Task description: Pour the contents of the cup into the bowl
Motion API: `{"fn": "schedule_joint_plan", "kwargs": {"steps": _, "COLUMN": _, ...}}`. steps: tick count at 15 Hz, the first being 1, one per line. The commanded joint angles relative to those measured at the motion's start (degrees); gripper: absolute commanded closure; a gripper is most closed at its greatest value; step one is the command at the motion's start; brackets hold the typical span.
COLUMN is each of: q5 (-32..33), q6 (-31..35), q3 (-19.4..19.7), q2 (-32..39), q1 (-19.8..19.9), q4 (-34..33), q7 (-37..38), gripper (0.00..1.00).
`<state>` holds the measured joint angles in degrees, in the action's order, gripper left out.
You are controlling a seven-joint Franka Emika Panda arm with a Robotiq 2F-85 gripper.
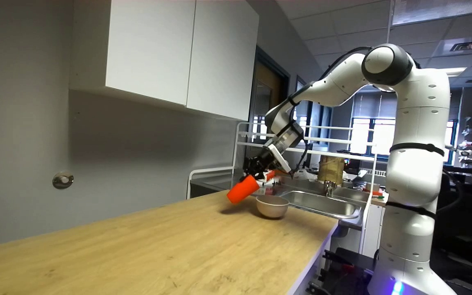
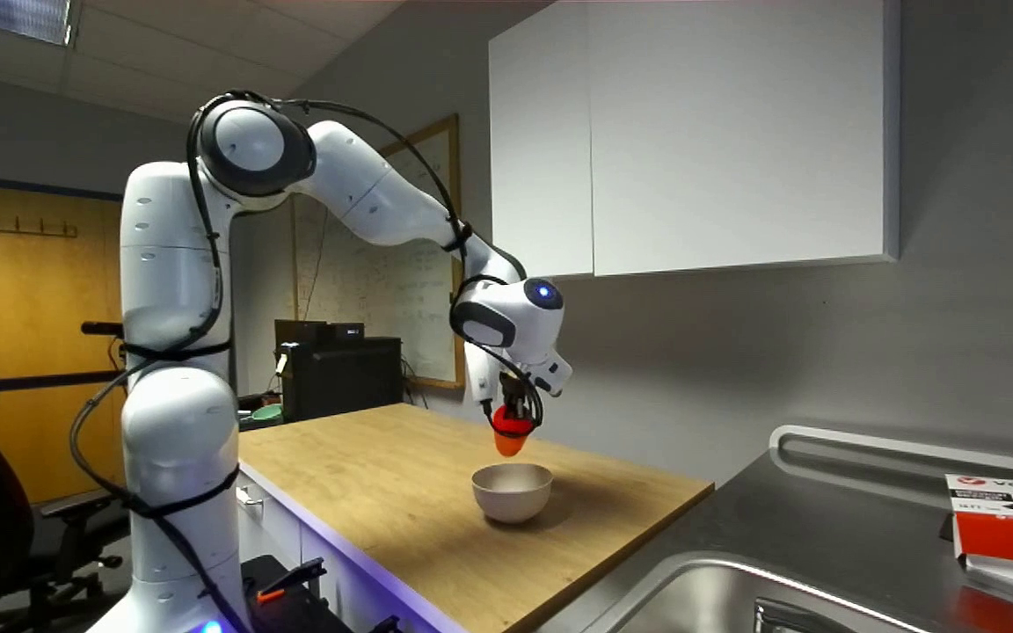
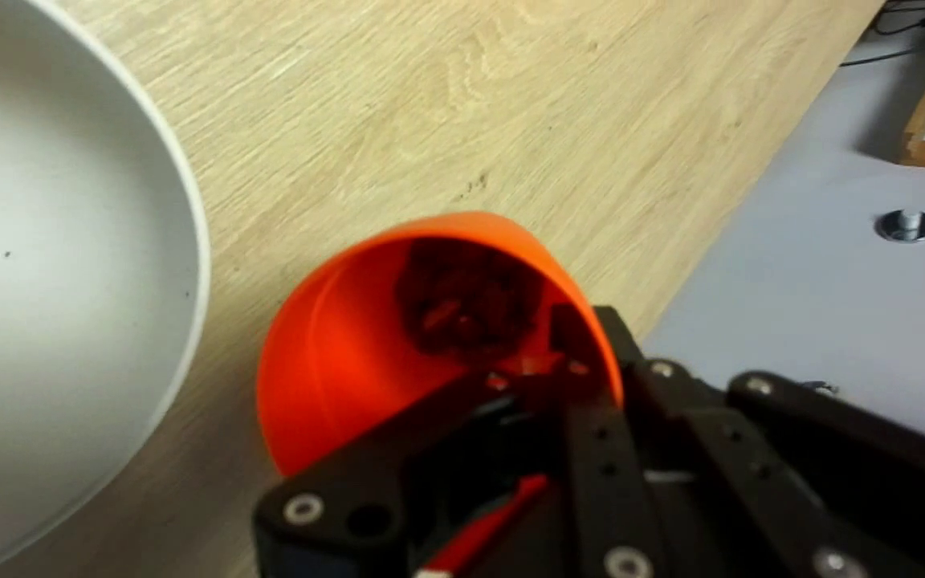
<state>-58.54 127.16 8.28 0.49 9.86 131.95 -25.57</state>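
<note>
The orange-red cup (image 1: 243, 189) hangs tilted in the air above the wooden table, beside the bowl. It also shows in an exterior view (image 2: 509, 445), behind and above the bowl. My gripper (image 3: 587, 333) is shut on the cup's wall at the rim, one finger inside and one outside. In the wrist view, the cup (image 3: 326, 369) has its mouth toward the camera, with dark contents at its bottom. The whitish-grey bowl (image 1: 272, 207) stands upright on the table. In the wrist view, the bowl (image 3: 69, 265) is cut off at the left, its visible inside showing only tiny dark specks.
The wooden table (image 2: 383, 475) ends at a dark counter with a metal sink (image 2: 700, 598). A white rack (image 1: 236, 155) stands at that end. Wall cabinets (image 1: 150, 53) hang above the table. A red and white box (image 2: 1012, 523) lies on the counter.
</note>
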Motion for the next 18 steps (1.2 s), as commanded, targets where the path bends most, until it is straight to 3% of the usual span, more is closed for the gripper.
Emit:
{"fn": "schedule_joint_plan", "kwargs": {"steps": 1, "q5": -6.8, "q6": -6.2, "q3": 2.1, "q2": -1.2, "q1": 1.6, "q4": 1.4, "q7": -8.8, "gripper": 0.99}}
{"fn": "schedule_joint_plan", "kwargs": {"steps": 9, "q5": -15.1, "q6": -19.0, "q3": 6.1, "q2": 1.0, "q1": 5.3, "q4": 2.8, "q7": -20.3, "gripper": 0.99}}
{"fn": "schedule_joint_plan", "kwargs": {"steps": 18, "q5": -26.2, "q6": -37.3, "q3": 9.9, "q2": 8.7, "q1": 10.2, "q4": 2.6, "q7": -28.9, "gripper": 0.99}}
